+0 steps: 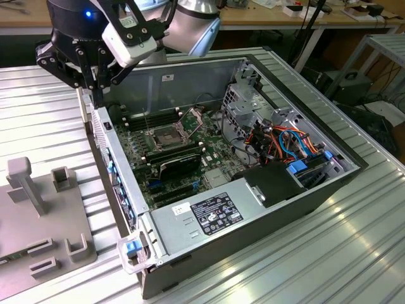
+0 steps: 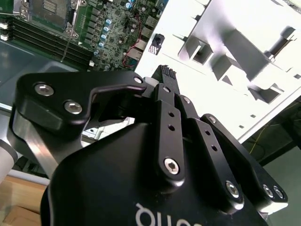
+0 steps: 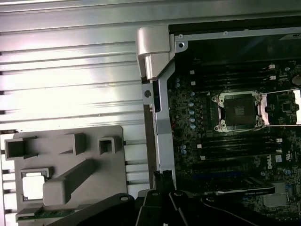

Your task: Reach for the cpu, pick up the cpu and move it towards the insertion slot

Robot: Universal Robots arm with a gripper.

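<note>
Item: cpu (image 3: pixel 33 184), in your grey holder's (image 3: pixel 66 141) pocket beside the tall post, not yet picked. Gripper (image 3: pixel 162 176): fingers clenched, empty, over the computer case's (image 3: pixel 162 136) edge. Insertion slot (image 3: pixel 238 110): unfilled.

A: What colour is the table (image 1: pixel 354 253)?
B: Silver, ribbed. The fixture (image 3: pixel 113 179) is plain grey, the cpu (image 3: pixel 33 185) pale.
A: The board (image 1: pixel 136 155)?
B: Green. The slot (image 3: pixel 239 110) has a shiny silver frame and a dark centre. The gripper (image 2: pixel 167 74) is black. Far right, the cables (image 1: pixel 285 142) are orange and blue.

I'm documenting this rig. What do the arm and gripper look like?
The gripper is matte black: jointed bars pinned with silver screws, white lettering on its body. In the exterior view the arm is rounded silver-grey metal, its wrist black with a blue light, a white box mounted there.
</note>
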